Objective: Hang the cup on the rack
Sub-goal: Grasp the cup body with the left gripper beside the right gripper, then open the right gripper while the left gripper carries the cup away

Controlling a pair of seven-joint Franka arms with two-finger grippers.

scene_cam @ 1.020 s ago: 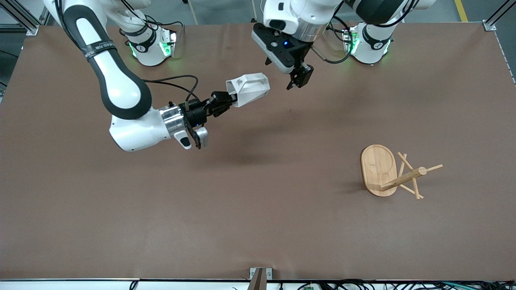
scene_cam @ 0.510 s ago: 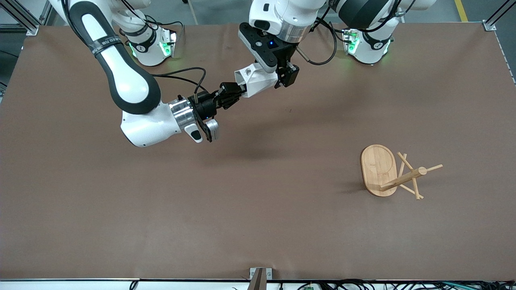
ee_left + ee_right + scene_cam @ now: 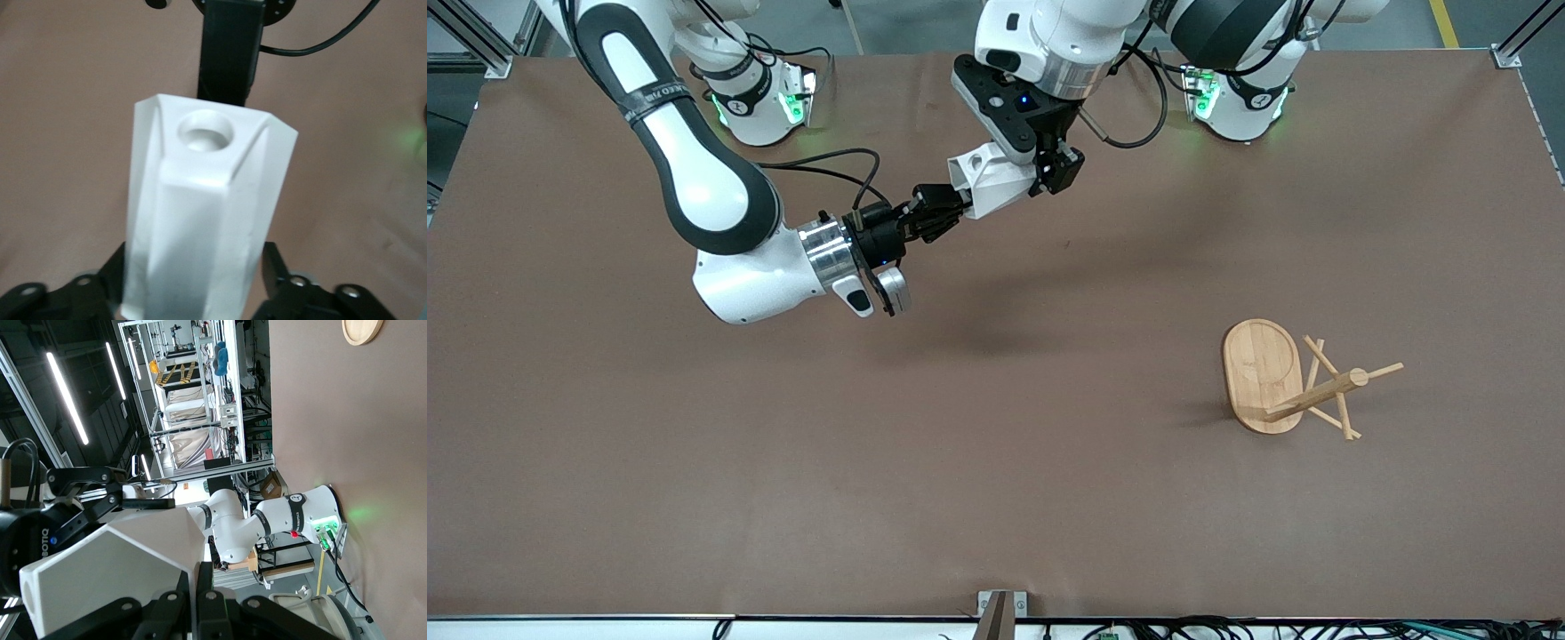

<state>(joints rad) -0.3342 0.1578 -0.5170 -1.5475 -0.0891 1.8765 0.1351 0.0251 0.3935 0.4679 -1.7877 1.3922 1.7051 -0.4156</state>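
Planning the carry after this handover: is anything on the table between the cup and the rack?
Nothing visible. The cup, gripped by the right tool only, is in the air; only bare table lies toward the rack.

Brown matte table top (image 3: 996, 480), unpatterned, filling nearly the whole front view. Aluminium frame posts at its corners by the arm bases: one (image 3: 467, 31) at the right arm's end, one (image 3: 1525, 36) at the left arm's end. Small metal bracket (image 3: 1000, 604) at the middle of the table edge nearest the front camera; black cables (image 3: 1227, 628) along that edge. Grey floor (image 3: 907, 25) above the table, with a yellow line (image 3: 1443, 22). In the right wrist view: dark hall with long light tubes (image 3: 67, 397) and metal shelving (image 3: 193, 400).
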